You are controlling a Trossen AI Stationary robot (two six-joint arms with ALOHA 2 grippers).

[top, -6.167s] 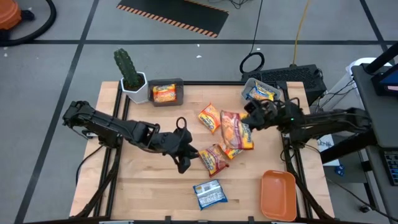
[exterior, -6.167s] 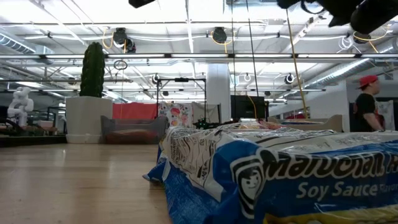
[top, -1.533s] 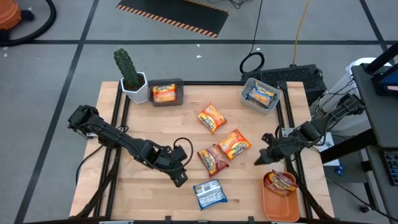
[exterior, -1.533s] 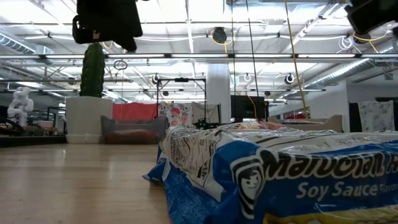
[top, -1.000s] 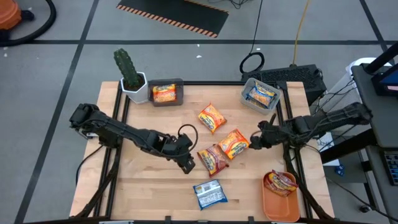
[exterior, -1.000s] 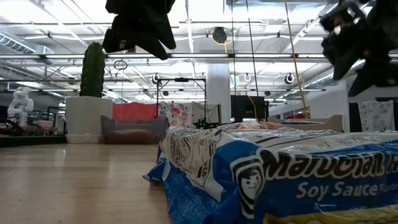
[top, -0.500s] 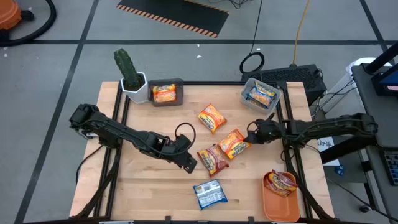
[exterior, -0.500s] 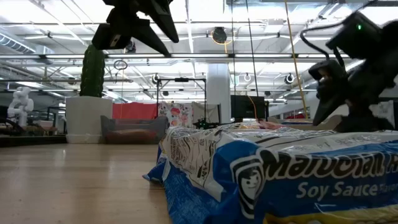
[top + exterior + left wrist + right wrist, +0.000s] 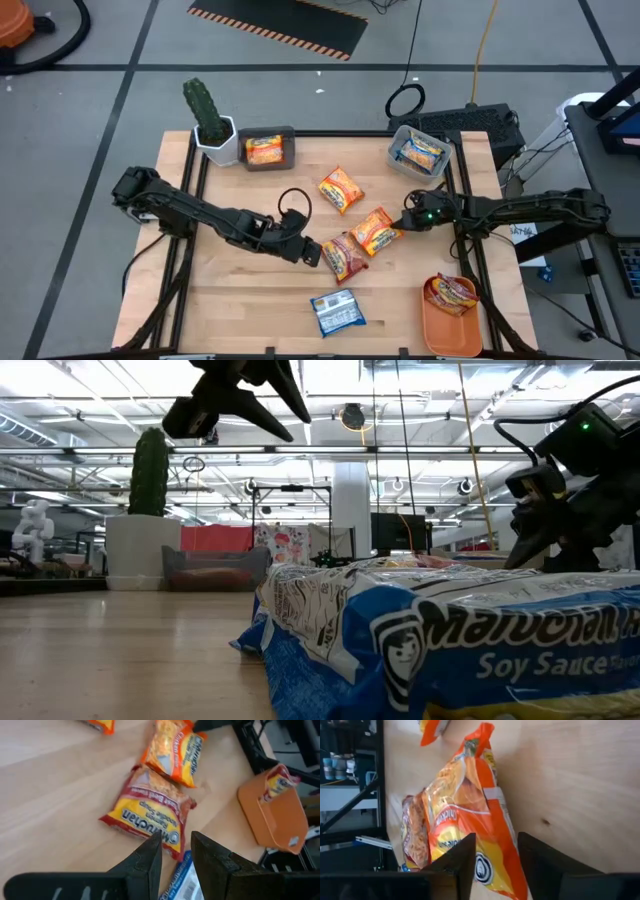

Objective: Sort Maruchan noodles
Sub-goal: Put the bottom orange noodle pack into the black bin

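Near the tabletop (image 9: 240,300) centre, an orange Maruchan chicken packet (image 9: 377,231) overlaps a dark red packet (image 9: 343,255) at its 7 o'clock. Both look light, crinkly and slippery, best pinched across a sealed edge. The right gripper (image 9: 412,220) and left gripper (image 9: 310,254) each hover beside them, fingers narrowly parted, holding nothing.

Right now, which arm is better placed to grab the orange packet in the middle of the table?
Probably the right. Its gripper is open right beside the orange packet, which fills its wrist view. The left gripper points at the red packet instead.
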